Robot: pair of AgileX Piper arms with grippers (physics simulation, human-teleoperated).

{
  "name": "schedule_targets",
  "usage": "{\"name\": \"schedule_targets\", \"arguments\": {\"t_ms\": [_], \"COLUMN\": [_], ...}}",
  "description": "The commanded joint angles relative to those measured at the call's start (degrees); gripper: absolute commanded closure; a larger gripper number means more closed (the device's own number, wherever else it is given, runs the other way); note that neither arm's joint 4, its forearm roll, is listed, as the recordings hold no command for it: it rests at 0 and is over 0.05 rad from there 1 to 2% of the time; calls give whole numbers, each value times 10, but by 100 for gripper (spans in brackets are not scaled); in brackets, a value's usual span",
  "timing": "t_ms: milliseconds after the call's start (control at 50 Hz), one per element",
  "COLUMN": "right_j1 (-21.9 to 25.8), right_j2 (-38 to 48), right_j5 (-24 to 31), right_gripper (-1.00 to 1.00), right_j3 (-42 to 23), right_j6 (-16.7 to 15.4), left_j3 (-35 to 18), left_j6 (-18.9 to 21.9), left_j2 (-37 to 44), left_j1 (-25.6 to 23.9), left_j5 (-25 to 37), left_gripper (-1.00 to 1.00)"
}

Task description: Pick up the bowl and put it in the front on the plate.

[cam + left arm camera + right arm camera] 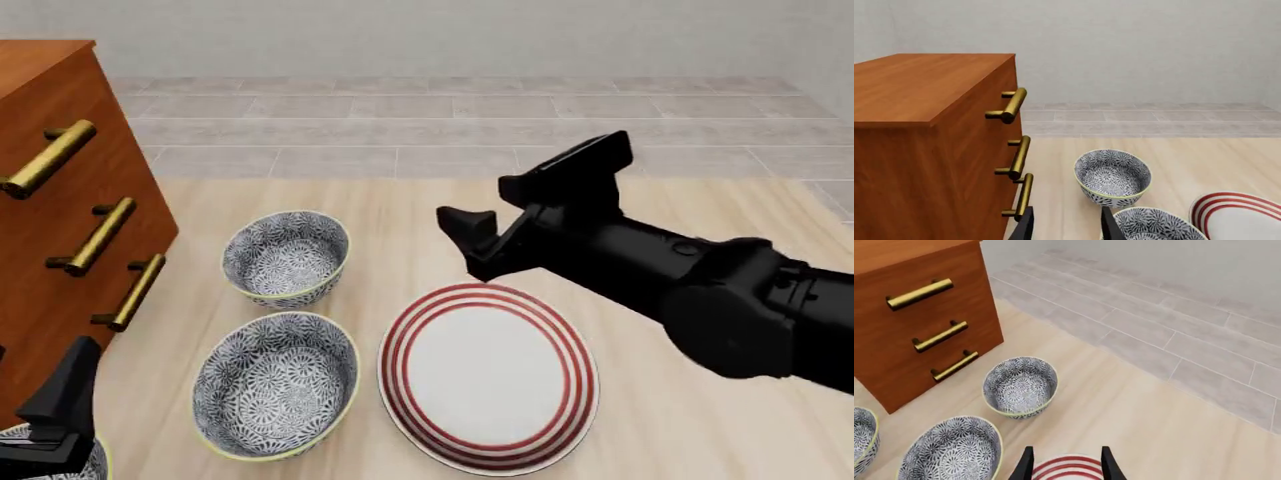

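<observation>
At far left, wooden drawer chest with brass handles; left gripper low beside it, fingers spread, empty. Nearer centre, two patterned bowls: far bowl, front bowl just beside plate. Over plate's far edge, right gripper, spread apart, holding nothing.
</observation>
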Motion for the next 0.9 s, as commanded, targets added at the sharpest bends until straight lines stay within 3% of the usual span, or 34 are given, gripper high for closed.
{"name": "schedule_targets", "arguments": {"t_ms": [20, 80, 120, 200, 260, 300, 320, 580, 740, 900], "right_j1": [28, 37, 38, 40, 47, 56, 59, 59, 64, 47], "right_j2": [59, 81, 93, 122, 143, 154, 161, 223, 253, 291], "right_j5": [55, 77, 89, 113, 129, 139, 147, 199, 222, 235], "right_gripper": [-100, -100, -100, -100, -100, -100, -100, -100, -100, -100], "right_j3": [-82, -107, -121, -157, -182, -198, -208, -291, -336, -382], "right_j6": [20, 24, 6, 17, 33, 65, 54, 63, 113, 134], "left_j3": [0, 0, 0, 0, 0, 0, 0, 0, 0, 0], "left_j6": [0, 0, 0, 0, 0, 0, 0, 0, 0, 0], "left_j2": [0, 0, 0, 0, 0, 0, 0, 0, 0, 0], "left_j1": [0, 0, 0, 0, 0, 0, 0, 0, 0, 0], "left_j5": [0, 0, 0, 0, 0, 0, 0, 0, 0, 0], "left_gripper": [-100, -100, -100, -100, -100, -100, -100, -100, -100, -100]}}
